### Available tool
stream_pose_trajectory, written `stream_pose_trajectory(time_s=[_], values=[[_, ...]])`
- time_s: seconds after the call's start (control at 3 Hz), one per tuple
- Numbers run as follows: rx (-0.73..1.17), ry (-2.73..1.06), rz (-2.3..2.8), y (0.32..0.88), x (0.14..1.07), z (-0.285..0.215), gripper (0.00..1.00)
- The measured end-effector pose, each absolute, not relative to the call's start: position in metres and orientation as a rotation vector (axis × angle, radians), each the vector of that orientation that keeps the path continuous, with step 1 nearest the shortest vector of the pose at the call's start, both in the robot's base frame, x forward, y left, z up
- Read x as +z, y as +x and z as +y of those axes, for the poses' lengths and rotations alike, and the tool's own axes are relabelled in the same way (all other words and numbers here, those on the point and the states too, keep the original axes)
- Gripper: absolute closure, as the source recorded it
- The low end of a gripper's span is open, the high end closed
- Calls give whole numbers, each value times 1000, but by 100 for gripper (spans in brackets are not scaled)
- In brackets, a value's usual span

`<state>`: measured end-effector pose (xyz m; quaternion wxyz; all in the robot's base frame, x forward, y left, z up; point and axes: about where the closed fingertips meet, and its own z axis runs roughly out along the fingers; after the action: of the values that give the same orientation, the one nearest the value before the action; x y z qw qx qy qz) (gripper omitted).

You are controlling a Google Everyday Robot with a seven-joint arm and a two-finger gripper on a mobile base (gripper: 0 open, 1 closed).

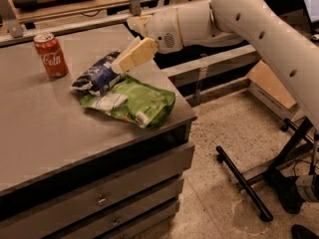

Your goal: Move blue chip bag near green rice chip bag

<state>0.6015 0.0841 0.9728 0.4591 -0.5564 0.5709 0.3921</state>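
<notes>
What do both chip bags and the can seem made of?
Blue chip bag: probably glossy plastic film, shiny and crumpled. Green rice chip bag: likewise, wrinkled. Soda can: likely painted metal, silver rim. The gripper is at the blue bag's upper end.

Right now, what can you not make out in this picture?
All in the camera view:
- blue chip bag: its right end is hidden by the claw, which sits against it over the table.
- green rice chip bag: the print on its label is too small to read.
- robot arm: cut off by the right edge.
</notes>
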Motion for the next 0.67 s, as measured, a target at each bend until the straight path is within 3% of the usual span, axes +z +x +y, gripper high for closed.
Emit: stream_pose_trajectory(time_s=[0.67], values=[[800,-1298,1398,632,980,57,0]])
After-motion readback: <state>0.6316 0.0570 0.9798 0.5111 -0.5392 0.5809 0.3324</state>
